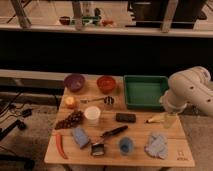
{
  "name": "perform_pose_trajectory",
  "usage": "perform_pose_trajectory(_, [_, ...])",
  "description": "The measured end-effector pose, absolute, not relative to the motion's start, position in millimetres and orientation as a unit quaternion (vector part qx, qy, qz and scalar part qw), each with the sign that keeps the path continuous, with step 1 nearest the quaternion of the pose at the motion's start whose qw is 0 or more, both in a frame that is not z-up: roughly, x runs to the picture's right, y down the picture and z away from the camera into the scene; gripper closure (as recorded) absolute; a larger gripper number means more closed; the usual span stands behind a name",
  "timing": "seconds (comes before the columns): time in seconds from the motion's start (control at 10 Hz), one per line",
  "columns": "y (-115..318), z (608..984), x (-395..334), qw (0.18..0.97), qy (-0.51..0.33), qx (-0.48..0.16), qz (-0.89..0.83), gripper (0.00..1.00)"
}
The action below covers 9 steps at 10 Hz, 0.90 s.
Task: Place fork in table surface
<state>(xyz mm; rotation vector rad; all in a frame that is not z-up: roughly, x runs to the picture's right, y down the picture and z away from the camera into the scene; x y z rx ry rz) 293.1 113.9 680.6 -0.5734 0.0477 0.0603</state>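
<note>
One purple bowl [74, 81] and one red bowl [106, 83] stand at the table's [175, 150] twelve o'clock edge. The fork [91, 100] lies at six o'clock of them, with a metal cup [108, 101] just beside it at three o'clock. The tool [170, 119] hangs at six o'clock of the green tray [145, 92]; whether it is open or closed, I cannot tell.

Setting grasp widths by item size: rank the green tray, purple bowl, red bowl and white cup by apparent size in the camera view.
1. green tray.
2. purple bowl and red bowl: look alike, left unranked.
3. white cup.
The end effector hangs over the table surface's right side, by the tray's near corner.
</note>
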Motion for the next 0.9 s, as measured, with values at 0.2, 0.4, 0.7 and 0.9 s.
perform_pose_trajectory(0.2, [114.0,680.6,293.2,0.958,0.024,-0.283,0.030,0.20])
perform_pose_trajectory(0.4, [113.5,677.2,287.3,0.961,0.004,-0.277,0.021,0.20])
perform_pose_trajectory(0.7, [106.4,676.0,257.3,0.964,-0.043,-0.263,-0.016,0.20])
perform_pose_trajectory(0.9, [102.1,676.4,238.4,0.964,-0.066,-0.253,-0.042,0.20])
